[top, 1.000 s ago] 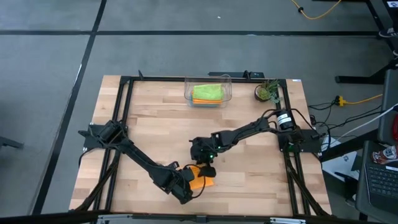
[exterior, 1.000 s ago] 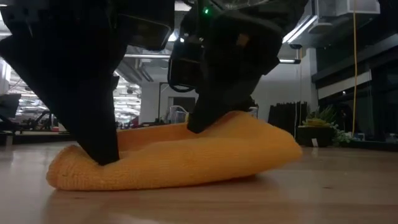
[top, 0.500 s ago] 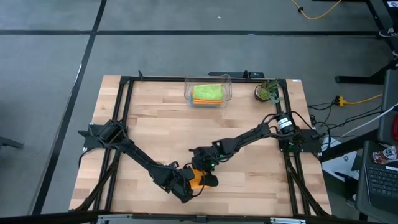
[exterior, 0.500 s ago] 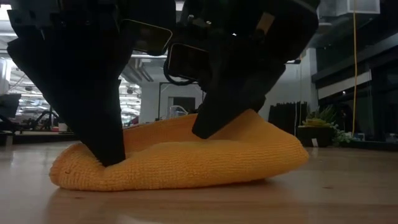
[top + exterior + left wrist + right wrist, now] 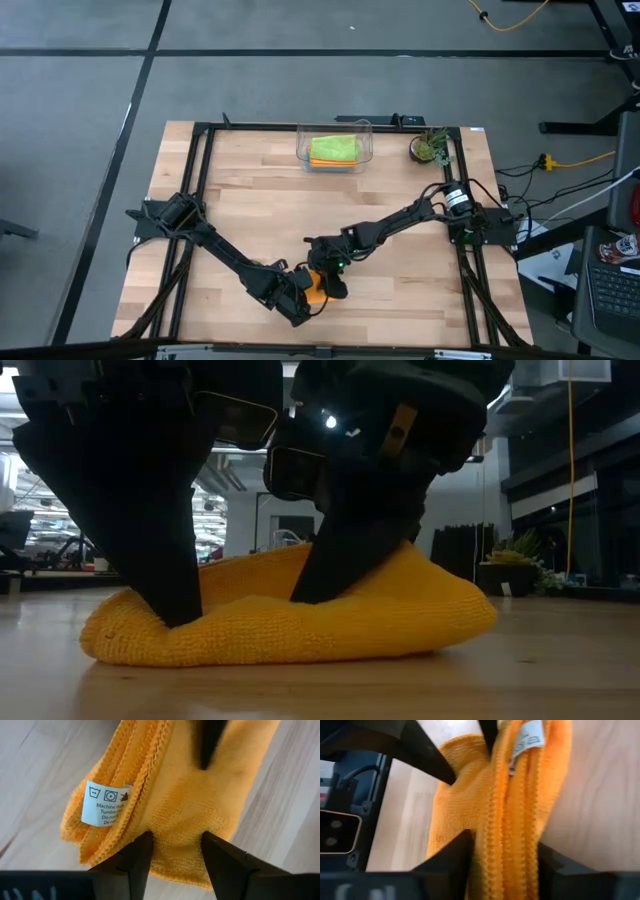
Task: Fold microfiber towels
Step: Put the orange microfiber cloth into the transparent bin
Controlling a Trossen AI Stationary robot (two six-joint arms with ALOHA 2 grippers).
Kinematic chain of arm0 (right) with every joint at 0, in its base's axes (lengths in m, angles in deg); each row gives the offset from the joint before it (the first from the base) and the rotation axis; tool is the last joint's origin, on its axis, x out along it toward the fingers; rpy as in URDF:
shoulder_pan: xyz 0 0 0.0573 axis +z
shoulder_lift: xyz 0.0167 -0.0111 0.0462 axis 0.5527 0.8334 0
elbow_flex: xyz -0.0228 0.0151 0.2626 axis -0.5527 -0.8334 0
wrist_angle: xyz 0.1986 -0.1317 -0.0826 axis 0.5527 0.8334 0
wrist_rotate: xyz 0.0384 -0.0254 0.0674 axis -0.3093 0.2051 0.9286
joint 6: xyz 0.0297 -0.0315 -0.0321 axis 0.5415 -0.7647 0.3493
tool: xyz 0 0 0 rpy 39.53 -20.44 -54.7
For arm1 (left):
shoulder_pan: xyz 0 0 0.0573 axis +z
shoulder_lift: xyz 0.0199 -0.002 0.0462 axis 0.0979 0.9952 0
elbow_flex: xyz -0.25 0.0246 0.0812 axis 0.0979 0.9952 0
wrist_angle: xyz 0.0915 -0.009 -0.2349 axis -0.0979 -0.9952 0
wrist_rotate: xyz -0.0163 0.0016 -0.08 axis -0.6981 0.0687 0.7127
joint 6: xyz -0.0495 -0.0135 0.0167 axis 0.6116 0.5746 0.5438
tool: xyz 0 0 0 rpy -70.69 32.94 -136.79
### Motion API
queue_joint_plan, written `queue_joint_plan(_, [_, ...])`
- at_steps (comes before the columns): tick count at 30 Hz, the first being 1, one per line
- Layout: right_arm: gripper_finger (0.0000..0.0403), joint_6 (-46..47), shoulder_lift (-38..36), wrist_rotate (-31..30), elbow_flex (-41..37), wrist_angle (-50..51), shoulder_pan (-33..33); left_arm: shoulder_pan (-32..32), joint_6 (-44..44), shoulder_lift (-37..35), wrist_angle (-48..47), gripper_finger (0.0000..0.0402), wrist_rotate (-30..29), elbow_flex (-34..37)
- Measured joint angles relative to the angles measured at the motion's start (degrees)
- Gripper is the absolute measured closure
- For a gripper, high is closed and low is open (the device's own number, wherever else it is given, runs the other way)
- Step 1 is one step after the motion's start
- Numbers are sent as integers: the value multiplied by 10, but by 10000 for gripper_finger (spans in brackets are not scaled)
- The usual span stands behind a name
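Near the table's (image 5: 400, 290) front edge, the folded orange towel (image 5: 300, 625) lies mostly hidden beneath both arms. Left gripper (image 5: 175, 847) rests part open on it and right gripper (image 5: 505, 855) is closing on its folds. Green towel (image 5: 333, 148) sits in the far bin (image 5: 367, 140).

Left claw (image 5: 303, 297) and right claw (image 5: 328, 283) low at table's near edge, left part open at orange towel (image 5: 290, 620), right closing on it.

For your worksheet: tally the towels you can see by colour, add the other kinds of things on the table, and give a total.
Orange towels: 2, one between the left gripper and right gripper, one in the clear bin
Lime green towels: 1, on top in the bin
Clear bins: 1
Potted plants: 1
Total: 5
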Motion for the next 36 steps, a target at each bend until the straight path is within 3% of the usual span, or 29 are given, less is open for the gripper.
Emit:
queue_joint_plan(7, [383, 16, 0, -4, 0, 0, -2, 0, 0, 0, 0, 231, 0, 0])
queue_joint_plan(15, [384, 52, -4, 50, -1, 0, -32, 0, -48, -37, -56, 246, 26, -47])
queue_joint_plan(23, [384, 34, -85, 50, -2, 56, -91, -2, -51, -103, -238, 250, 32, -144])
queue_joint_plan(30, [384, -36, -208, -27, 10, 142, -185, -2, -63, -177, -362, 250, -26, -179])
queue_joint_plan(36, [384, -176, -221, -71, 133, 300, -308, 11, -123, -210, -377, 250, -72, -179])
